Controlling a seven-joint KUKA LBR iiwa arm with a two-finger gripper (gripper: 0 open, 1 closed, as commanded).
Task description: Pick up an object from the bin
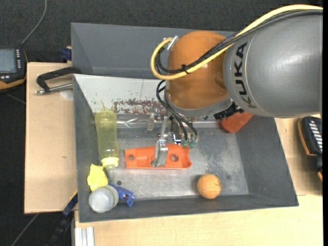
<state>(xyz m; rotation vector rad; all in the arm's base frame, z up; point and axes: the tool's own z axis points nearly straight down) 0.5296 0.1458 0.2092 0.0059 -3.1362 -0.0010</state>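
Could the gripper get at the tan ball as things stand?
Probably yes. The ball lies alone on the bare floor of the bin, with nothing on or against it, and the gripper is over the orange plate beside it. The front wall close by might crowd it.

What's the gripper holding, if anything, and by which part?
Cannot be told. The gripper is down at the middle of the flat orange plate, which lies on the bin floor; no grip is visible.

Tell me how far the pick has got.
Done: the gripper is low in the middle of the bin, right at the flat orange plate. In hand: the grasp itself, which I cannot confirm. Left: the lift, since the plate lies flat on the floor and nothing is raised.
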